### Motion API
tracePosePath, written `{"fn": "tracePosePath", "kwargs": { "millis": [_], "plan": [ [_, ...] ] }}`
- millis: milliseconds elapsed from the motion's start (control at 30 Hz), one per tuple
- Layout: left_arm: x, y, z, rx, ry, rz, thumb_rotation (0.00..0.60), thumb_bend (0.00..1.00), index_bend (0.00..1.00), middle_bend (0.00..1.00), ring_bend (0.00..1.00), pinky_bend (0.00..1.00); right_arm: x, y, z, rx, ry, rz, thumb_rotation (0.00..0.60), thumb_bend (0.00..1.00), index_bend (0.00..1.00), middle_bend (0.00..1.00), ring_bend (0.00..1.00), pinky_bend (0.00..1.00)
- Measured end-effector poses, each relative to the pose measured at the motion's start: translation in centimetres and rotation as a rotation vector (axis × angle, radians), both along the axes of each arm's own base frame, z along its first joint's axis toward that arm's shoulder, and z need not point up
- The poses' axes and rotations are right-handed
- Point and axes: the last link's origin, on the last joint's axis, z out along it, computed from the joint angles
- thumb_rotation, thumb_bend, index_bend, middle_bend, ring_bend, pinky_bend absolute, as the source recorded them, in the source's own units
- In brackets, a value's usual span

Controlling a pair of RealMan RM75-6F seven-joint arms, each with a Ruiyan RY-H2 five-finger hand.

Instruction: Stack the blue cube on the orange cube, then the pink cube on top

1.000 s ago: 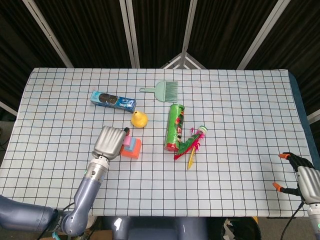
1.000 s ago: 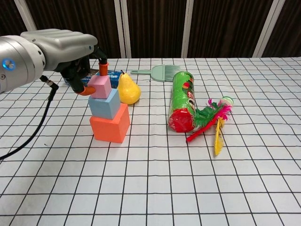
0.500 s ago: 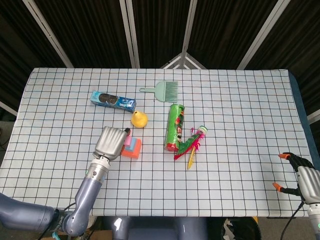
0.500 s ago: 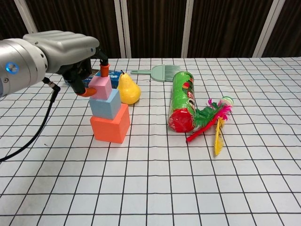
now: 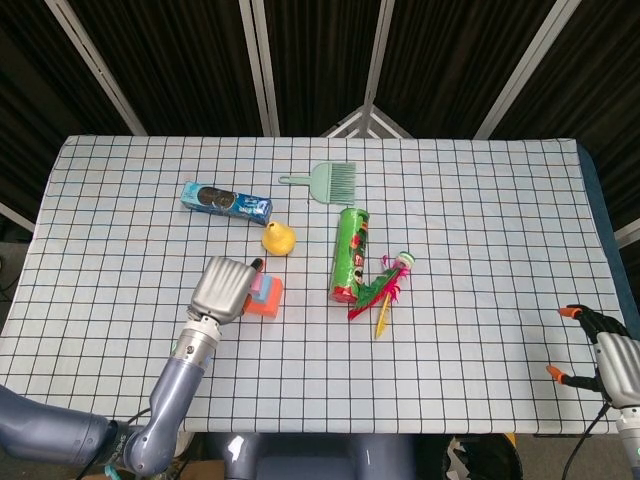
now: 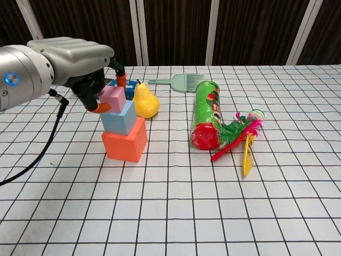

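With the pink cube [image 6: 112, 99] seated on the blue cube [image 6: 119, 118] atop the orange cube [image 6: 124, 140], the left hand [image 6: 80, 61] has loosened its orange-tipped fingers [image 6: 121, 80] around it. Any sideways drag as it withdraws could topple the stack. The right hand [image 5: 610, 357] idles, fingers spread.

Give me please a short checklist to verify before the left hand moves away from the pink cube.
1. Blue cube sits on orange cube: ok.
2. Pink cube rests on the blue cube: ok, slightly off-centre.
3. Left hand has released the pink cube: ok, but fingertips remain at its sides.
4. Pear is apart from the stack: ok, but close behind.
5. Right hand is far from the stack: ok, at the table edge.
6. Stack stands straight: cannot tell for certain.
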Motion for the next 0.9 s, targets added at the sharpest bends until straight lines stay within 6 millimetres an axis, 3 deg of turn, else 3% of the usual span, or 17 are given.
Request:
{"fn": "tracePosePath", "kwargs": {
  "millis": [367,633,767,900],
  "plan": [
    [0.4,-0.1,1.1,0.047,-0.022,-0.017,0.600,0.37,0.22,0.81,0.68,0.84,0.1,0.1,0.1,-0.005,0.002,0.002,0.600,0.17,0.25,0.20,0.19,0.16],
    [1.2,-1.5,3.4,0.049,-0.075,-0.058,0.600,0.37,0.26,0.80,0.67,0.84,0.0,0.1,0.3,-0.012,0.002,-0.002,0.600,0.17,0.25,0.20,0.19,0.16],
    [1.1,-3.2,5.6,0.040,-0.097,-0.062,0.600,0.37,0.27,0.68,0.56,0.74,0.0,0.2,0.4,-0.015,0.003,-0.006,0.600,0.17,0.25,0.20,0.19,0.16],
    [-0.9,-5.3,8.0,0.051,-0.109,-0.036,0.600,0.37,0.23,0.46,0.36,0.53,0.1,0.3,0.4,-0.008,0.005,-0.006,0.600,0.17,0.25,0.20,0.19,0.13]
  ]
}}
